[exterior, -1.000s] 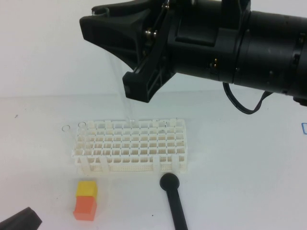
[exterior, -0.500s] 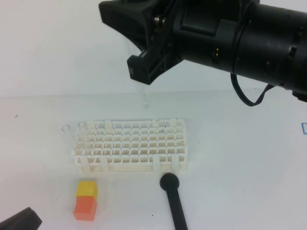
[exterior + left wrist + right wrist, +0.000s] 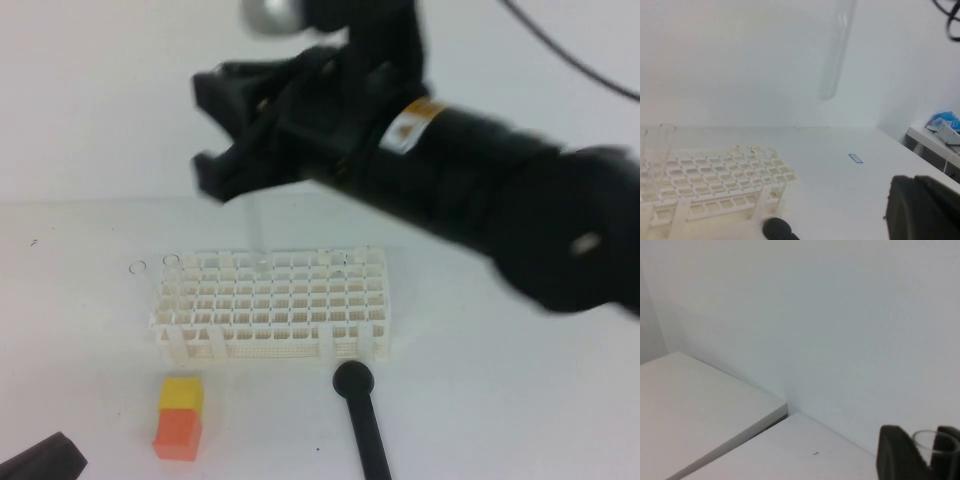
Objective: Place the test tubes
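A clear test tube (image 3: 834, 55) hangs upright in the air, its rounded end above and beyond the white rack (image 3: 270, 305). My right gripper (image 3: 215, 135) is high above the rack's back edge, shut on the tube. In the right wrist view the tube's rim (image 3: 934, 439) sits between the black fingers of the right gripper (image 3: 935, 447). Two tubes (image 3: 172, 262) stand in the rack's far left corner, also visible in the left wrist view as tubes (image 3: 664, 147). My left gripper (image 3: 40, 460) rests low at the table's near left corner.
A black rod with a round head (image 3: 352, 380) lies just in front of the rack. A yellow block just behind an orange block (image 3: 180, 415) stands near the rack's front left. A small blue mark (image 3: 855, 158) is on the table to the right.
The right arm first lifted the tube away from the rack's back row, then swung and turned, so the gripper now points left. The left arm stayed put.
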You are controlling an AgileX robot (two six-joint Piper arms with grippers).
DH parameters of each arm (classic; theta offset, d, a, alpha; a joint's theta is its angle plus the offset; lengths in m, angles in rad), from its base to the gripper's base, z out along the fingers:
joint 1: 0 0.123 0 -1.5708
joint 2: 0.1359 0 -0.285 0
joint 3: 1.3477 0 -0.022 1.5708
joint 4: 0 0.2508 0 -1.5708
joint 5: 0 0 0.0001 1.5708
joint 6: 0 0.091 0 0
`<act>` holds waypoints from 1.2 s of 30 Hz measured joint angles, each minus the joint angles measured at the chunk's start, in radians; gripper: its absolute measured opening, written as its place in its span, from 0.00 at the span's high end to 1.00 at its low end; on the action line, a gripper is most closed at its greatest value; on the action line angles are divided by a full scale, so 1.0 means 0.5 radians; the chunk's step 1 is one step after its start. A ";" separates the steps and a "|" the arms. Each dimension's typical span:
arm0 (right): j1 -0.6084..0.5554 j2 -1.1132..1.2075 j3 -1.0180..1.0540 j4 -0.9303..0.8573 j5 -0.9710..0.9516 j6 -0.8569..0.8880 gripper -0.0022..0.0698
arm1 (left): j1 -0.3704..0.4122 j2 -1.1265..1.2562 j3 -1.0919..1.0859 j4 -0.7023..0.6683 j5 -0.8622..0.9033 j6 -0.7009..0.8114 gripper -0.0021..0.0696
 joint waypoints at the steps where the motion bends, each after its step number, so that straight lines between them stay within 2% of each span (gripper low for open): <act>1: 0.028 0.061 0.000 -0.077 -0.075 0.032 0.80 | 0.000 0.000 0.000 0.000 0.000 0.000 0.97; 9: 0.081 0.553 0.000 -0.207 -0.972 0.096 0.80 | 0.000 0.000 0.000 0.000 0.000 0.000 0.97; 12: 0.081 0.677 0.000 -0.207 -1.159 0.127 0.80 | 0.000 0.000 0.000 0.000 0.000 0.000 0.97; 23: 0.126 0.973 -0.005 -0.207 -1.393 0.315 0.80 | 0.000 0.000 0.000 0.025 0.000 0.000 0.97; 36: 0.126 1.064 -0.006 -0.210 -1.534 0.370 0.80 | 0.000 0.000 0.000 0.028 0.000 0.000 0.97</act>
